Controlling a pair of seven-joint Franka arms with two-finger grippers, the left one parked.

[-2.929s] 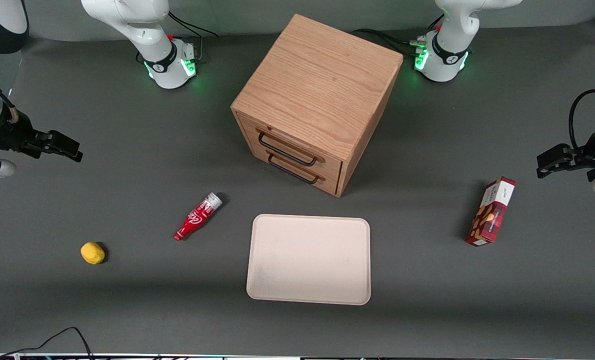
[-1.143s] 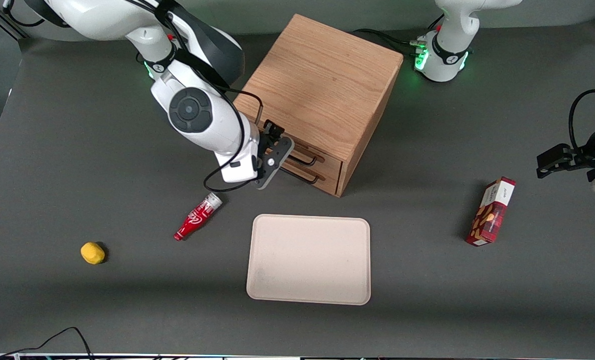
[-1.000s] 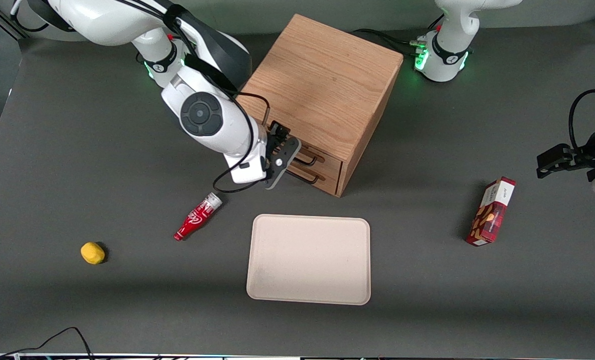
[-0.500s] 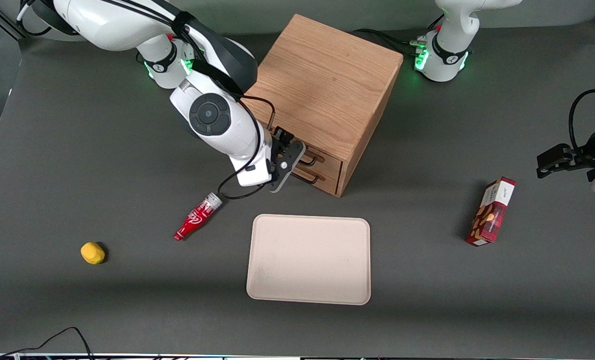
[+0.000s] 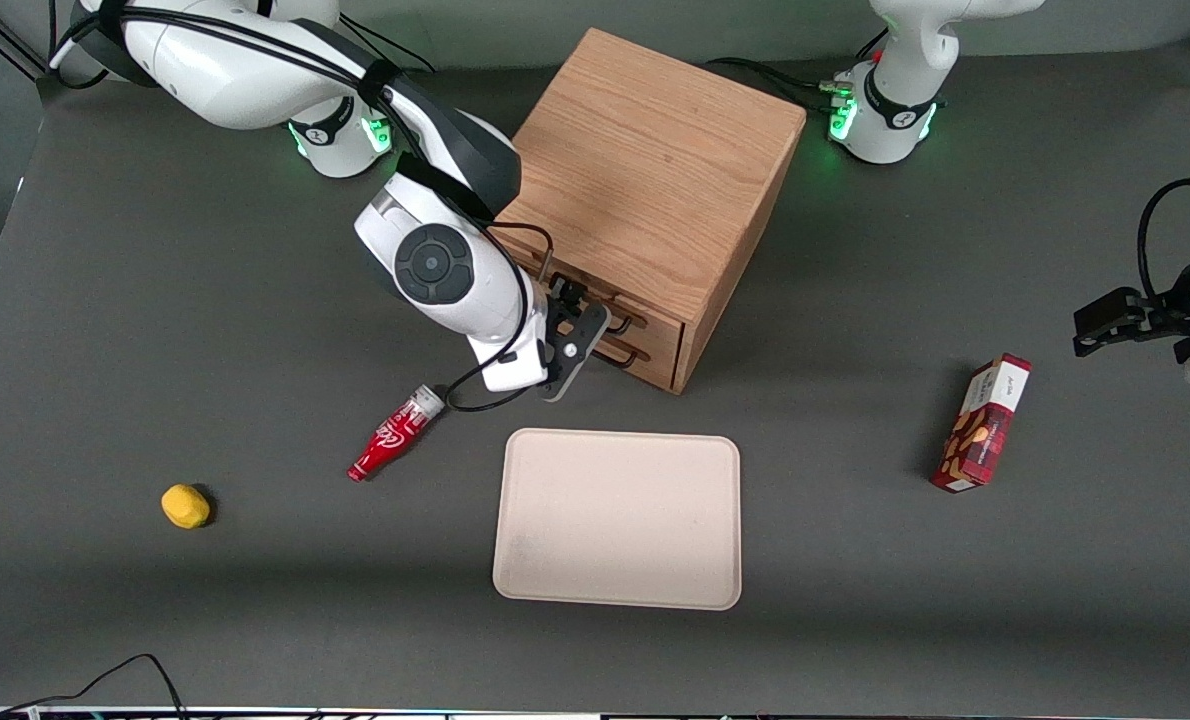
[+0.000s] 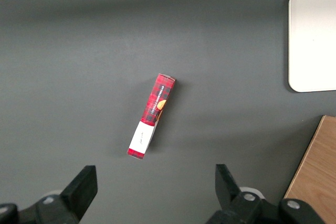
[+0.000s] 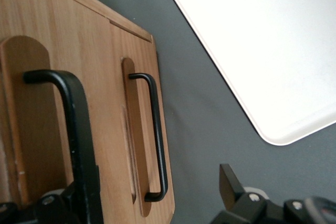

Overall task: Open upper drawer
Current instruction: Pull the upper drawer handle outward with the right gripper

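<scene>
1. Your gripper (image 5: 595,322) sits right in front of the cabinet (image 5: 645,170), at drawer height, because the wire handles can only be reached from there.
2. Its fingers (image 7: 230,183) stand apart, straddling the upper drawer's handle (image 7: 73,124); nothing is clamped yet.
3. The upper drawer (image 7: 50,108) looks fully closed, flush above the lower drawer (image 7: 137,129).
4. The tray (image 5: 617,518) lies nearer the front camera, so watch your pull path.
</scene>
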